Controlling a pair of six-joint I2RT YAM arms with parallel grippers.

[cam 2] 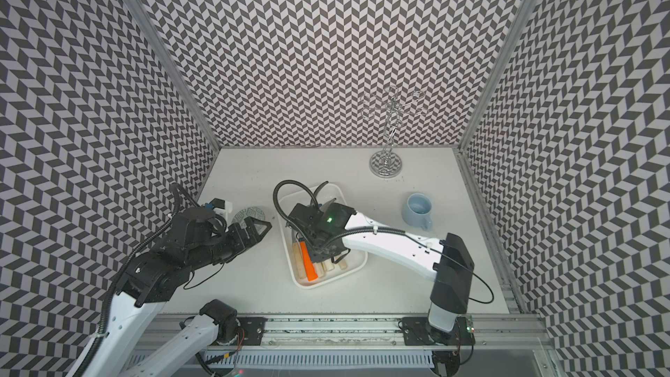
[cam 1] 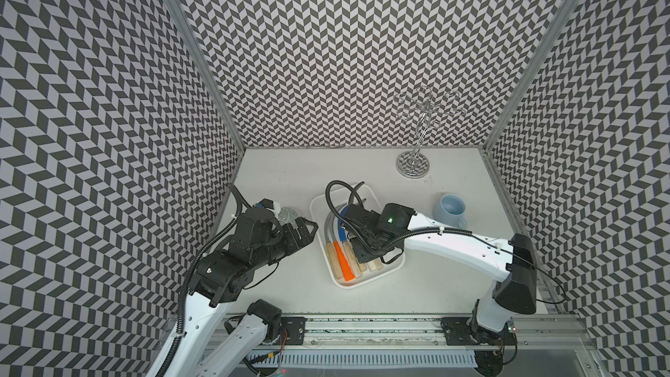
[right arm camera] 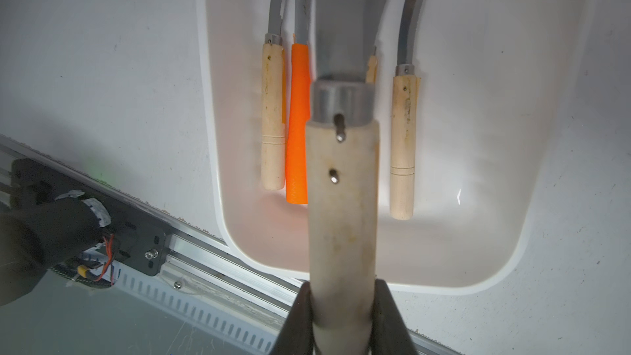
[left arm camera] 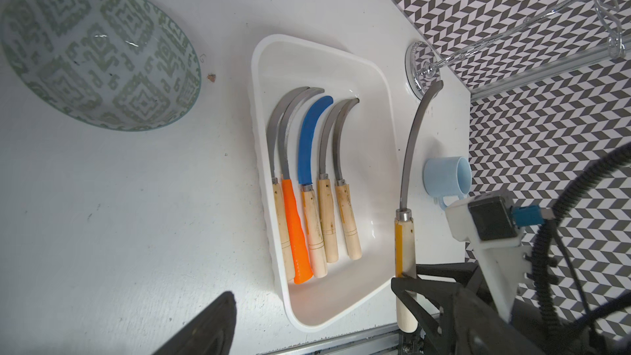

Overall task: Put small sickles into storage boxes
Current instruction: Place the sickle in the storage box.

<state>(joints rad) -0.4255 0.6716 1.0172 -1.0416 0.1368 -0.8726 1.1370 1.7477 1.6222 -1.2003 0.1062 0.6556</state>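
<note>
The white tray [left arm camera: 368,151] holds five sickles [left arm camera: 312,220], a sixth sickle [right arm camera: 341,199] held above.

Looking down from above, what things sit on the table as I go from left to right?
In a top view: patterned bowl → white tray → wire stand → light blue mug. The left gripper overlaps the bowl, and the right gripper, holding a sickle, overlaps the tray, so both are left out.

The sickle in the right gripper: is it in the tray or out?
Out. The right gripper is shut on the sixth sickle, by its wooden handle, over the white tray, where five other sickles lie.
</note>
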